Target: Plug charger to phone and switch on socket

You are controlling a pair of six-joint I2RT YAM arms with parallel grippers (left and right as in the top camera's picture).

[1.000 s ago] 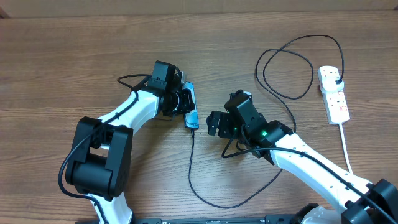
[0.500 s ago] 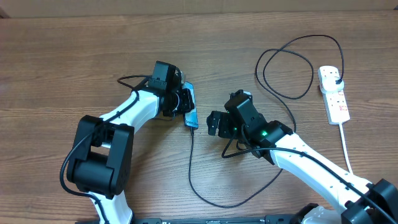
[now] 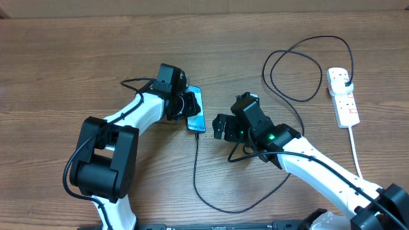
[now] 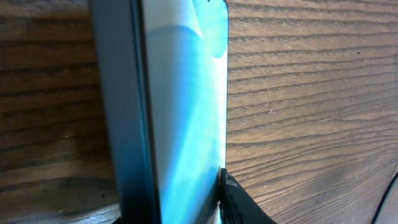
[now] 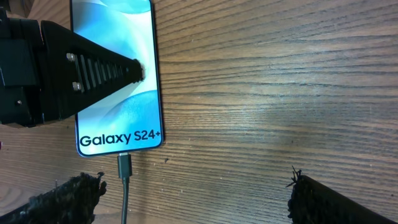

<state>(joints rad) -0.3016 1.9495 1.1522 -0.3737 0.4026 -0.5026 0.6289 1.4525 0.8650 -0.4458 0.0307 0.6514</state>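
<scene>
Black and ribbed, one finger (image 5: 102, 70) of my left pincer (image 3: 191, 106) presses on the light blue screen of the phone (image 5: 115, 81), and the pincer is part open, not pinched on the phone. From my left wrist the phone (image 4: 186, 112) fills the view edge-on, with a dark pad (image 4: 239, 202) touching its screen side. I cannot tell whether it lies flat on the wooden table (image 3: 64, 64) or is tipped up. Under the words "Galaxy S24+", the small connector of the charger (image 5: 124, 165) touches the phone's bottom edge; how deep it sits is not clear. My right pincer (image 5: 196, 186) hovers just beside that end, jaws spread wide and holding nothing. From the connector the thin black cable runs towards my base, curves under my right arm, then rises in a wide loop to a black plug in the end outlet of the socket (image 3: 343, 96). The socket lies at the far right, well apart from the phone. Its red switch marks are too small for me to read their position. A thick white cord (image 3: 354, 150) trails from it towards the near edge.
</scene>
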